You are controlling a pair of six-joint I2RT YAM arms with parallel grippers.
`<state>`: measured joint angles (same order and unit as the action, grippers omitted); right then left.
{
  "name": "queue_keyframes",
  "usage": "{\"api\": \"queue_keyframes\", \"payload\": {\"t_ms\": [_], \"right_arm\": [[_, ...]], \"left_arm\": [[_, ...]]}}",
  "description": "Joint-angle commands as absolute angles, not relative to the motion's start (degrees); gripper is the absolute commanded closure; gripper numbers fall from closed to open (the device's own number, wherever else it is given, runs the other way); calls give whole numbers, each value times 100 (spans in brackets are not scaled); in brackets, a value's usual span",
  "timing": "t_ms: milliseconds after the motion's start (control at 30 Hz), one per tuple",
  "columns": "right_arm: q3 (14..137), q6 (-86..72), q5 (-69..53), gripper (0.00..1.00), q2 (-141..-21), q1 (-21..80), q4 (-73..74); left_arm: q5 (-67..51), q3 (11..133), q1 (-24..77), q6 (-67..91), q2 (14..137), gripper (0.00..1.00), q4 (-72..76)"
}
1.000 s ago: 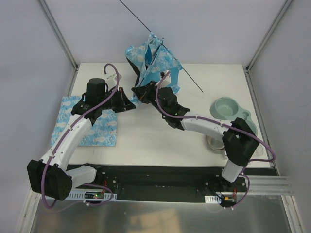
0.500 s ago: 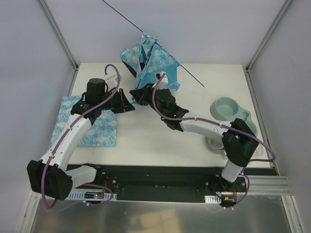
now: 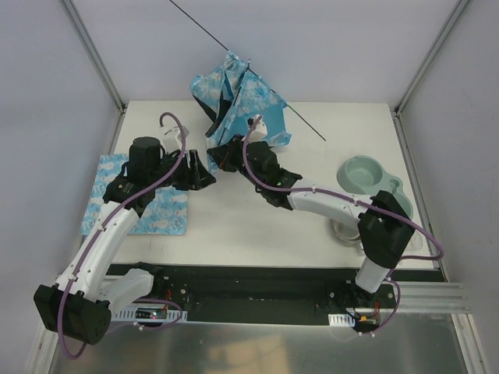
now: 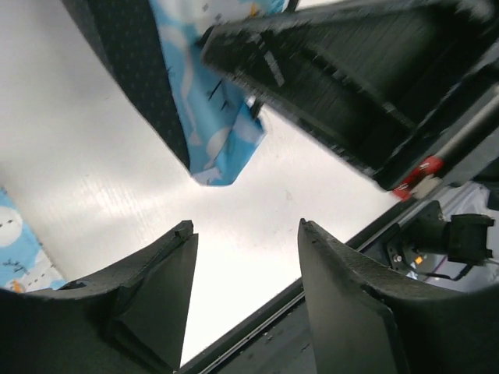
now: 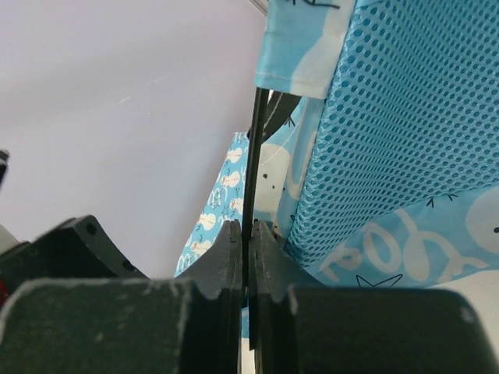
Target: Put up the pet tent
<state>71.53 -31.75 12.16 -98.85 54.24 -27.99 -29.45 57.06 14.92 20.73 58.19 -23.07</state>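
Note:
The pet tent [image 3: 238, 97] is a crumpled heap of blue cloud-print fabric, lifted at the back middle of the table. One thin black pole [image 3: 308, 125] runs through it, slanting from upper left to right. My right gripper [image 3: 221, 153] is at the tent's lower left edge; in the right wrist view it [image 5: 245, 230] is shut on a thin black pole [image 5: 251, 171] beside the blue mesh [image 5: 390, 132]. My left gripper [image 3: 201, 173] stands open just to the left. Between its fingers [image 4: 245, 230] is only bare table, and a tent corner [image 4: 218, 144] hangs ahead of it.
A flat blue-print mat [image 3: 156, 206] lies at the left under my left arm. A green bowl [image 3: 362, 173] sits at the right, and a metal bowl [image 3: 343, 230] shows partly under my right arm. Grey walls close in the table's back and sides.
My left gripper has opened and drawn back a little to the left and toward the near edge. The tent and its pole shifted slightly left with my right gripper.

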Motion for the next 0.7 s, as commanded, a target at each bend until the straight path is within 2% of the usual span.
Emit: {"api": "queue_keyframes", "payload": {"t_ms": [0, 133, 400, 567, 667], "right_arm": [[7672, -3304, 1837, 100, -9642, 5335, -2488], [7927, -3533, 1854, 100, -9650, 5326, -2058], [8235, -3902, 1881, 100, -9677, 5335, -1494], [8288, -3955, 1872, 100, -9738, 5326, -1450], [8279, -3946, 1881, 100, -9764, 5335, -1450]], "left_arm": [[-2541, 5467, 1485, 1688, 5468, 41, -2197], [-2338, 5230, 1485, 1521, 5309, 37, -2014], [-2232, 4519, 1485, 1196, 4914, 37, -627], [-1890, 3543, 1485, 722, 4623, 42, 1280], [-2336, 3349, 1485, 142, 4754, 47, 1844]]}}
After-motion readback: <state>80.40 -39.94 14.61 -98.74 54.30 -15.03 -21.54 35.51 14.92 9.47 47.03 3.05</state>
